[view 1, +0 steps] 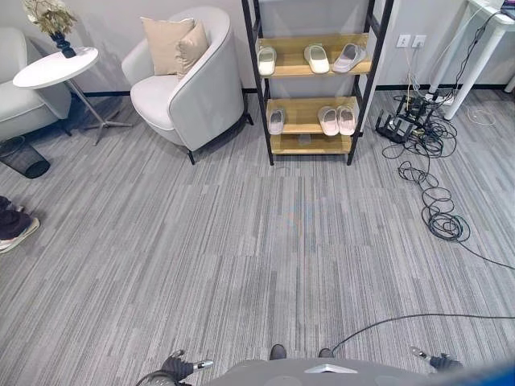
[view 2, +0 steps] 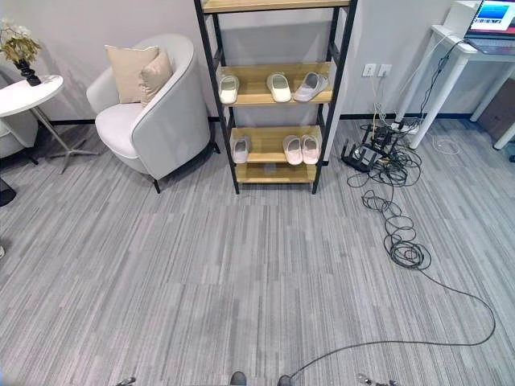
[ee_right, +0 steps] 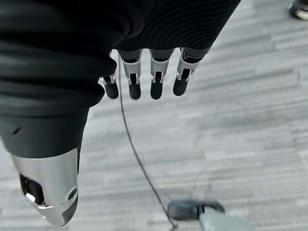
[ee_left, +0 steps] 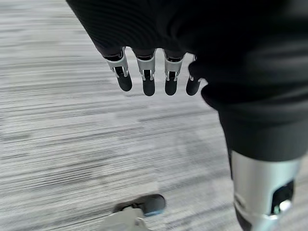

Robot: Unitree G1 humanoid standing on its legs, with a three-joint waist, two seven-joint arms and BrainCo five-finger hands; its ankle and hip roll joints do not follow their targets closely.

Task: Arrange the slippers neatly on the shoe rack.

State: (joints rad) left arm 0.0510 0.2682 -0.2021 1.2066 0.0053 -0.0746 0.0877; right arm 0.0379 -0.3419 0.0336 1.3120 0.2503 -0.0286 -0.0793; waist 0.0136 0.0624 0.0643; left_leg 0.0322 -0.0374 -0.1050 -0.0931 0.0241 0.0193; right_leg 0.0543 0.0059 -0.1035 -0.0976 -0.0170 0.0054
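Head views: six pale slippers (view 1: 319, 58) sit on the black-framed wooden shoe rack (view 1: 315, 88) far across the carpet, three per shelf, long axes running near-to-far. Wrist views: left hand (ee_left: 144, 79) and right hand (ee_right: 144, 79) hang with fingers relaxed, holding nothing.

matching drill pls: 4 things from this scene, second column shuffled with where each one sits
Column 1:
1. pink slipper pair
2. cream cushions
3. dark vase of dried flowers
4. tilted grey slipper

Column 2:
A. on the round white side table
B. right end of the rack's upper slipper shelf
C. on the light grey armchair
D. right side of the rack's lower shelf

Pairs: 1-D, 2-C, 3-A, 4-B
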